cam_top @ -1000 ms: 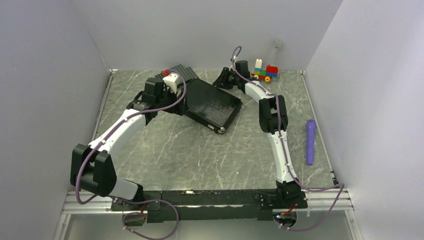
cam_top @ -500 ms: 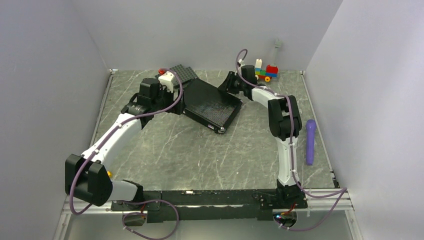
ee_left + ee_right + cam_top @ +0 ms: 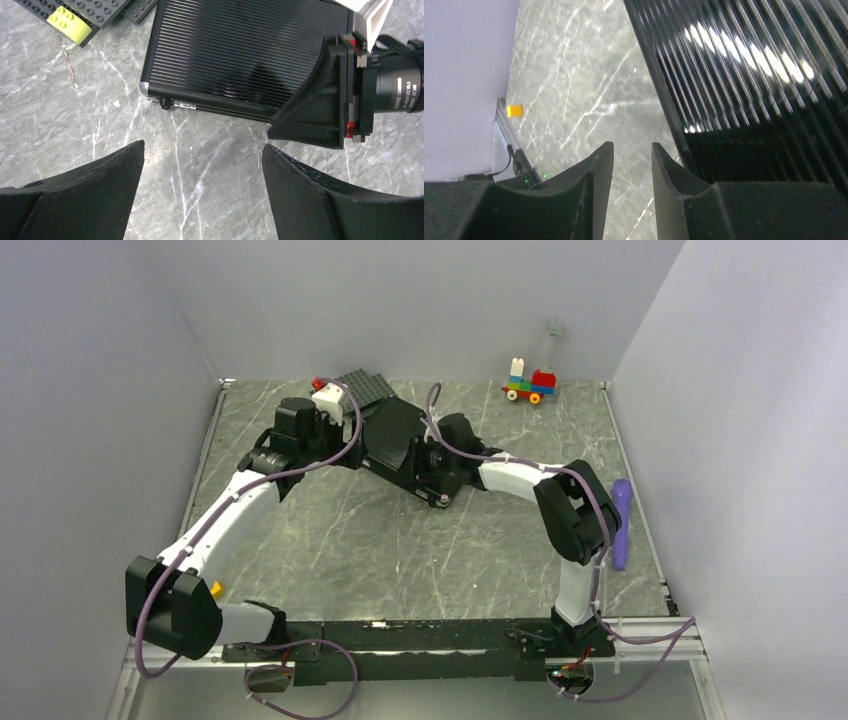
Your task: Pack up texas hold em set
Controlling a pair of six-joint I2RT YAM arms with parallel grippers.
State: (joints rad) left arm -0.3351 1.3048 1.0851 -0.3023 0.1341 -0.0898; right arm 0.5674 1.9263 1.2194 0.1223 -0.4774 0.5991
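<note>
The closed black case [image 3: 392, 432] lies flat at the counter's [image 3: 400, 550] 12 o'clock. Our right tool [image 3: 631, 146], barely apart and empty, hangs over its ribbed lid; our left tool [image 3: 202, 145] gapes wide at its 9 o'clock edge. We reckon a sideways shove could skid it into the brick plates [image 3: 365, 388], or the wrists could collide.

One briefcase [image 3: 392, 433], one toy car [image 3: 530, 385].

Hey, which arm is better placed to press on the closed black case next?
Right, probably. The right gripper sits at the edge of the case, its fingers narrowly parted. The left gripper hangs wide open over the table, short of the case's corner.
</note>
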